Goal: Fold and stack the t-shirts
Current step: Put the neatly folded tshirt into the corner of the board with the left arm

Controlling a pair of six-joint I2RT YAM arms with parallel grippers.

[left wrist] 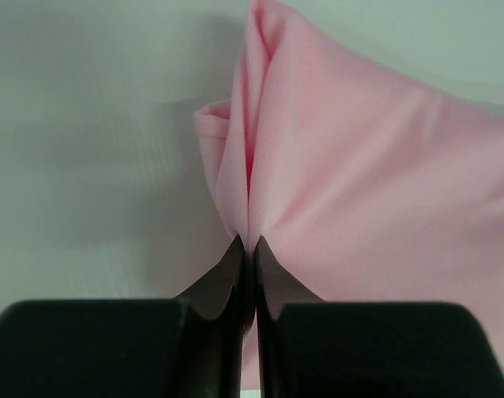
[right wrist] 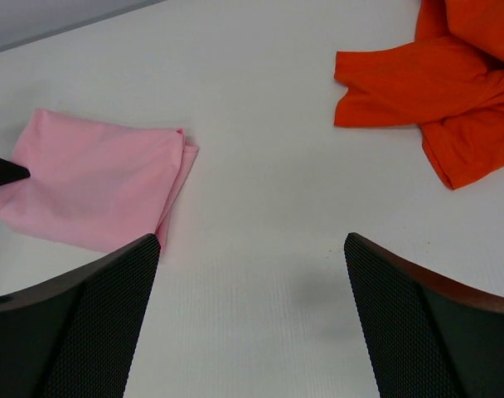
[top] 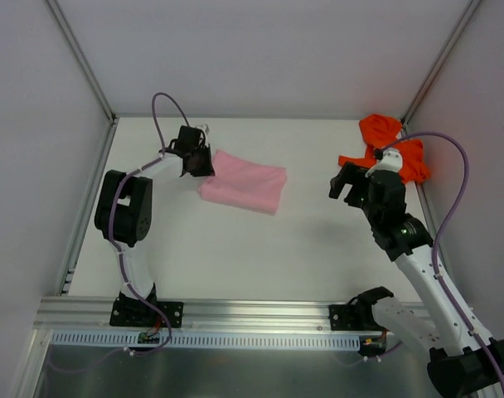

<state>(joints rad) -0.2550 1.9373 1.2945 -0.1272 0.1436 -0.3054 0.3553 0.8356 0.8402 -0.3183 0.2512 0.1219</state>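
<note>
Fingers on left [left wrist: 227,286] pinching folded pink t-shirt [top: 244,187], right fingers [right wrist: 94,323] spread wide, orange t-shirt [top: 390,148] crumpled apart

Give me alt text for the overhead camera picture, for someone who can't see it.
The left pincer pinches the edge of a folded pink t-shirt on a white table. The right pincer is open and empty, near a crumpled orange t-shirt in the far right corner.

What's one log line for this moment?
left gripper shut on pink t-shirt | right gripper open | orange t-shirt unfolded
</note>
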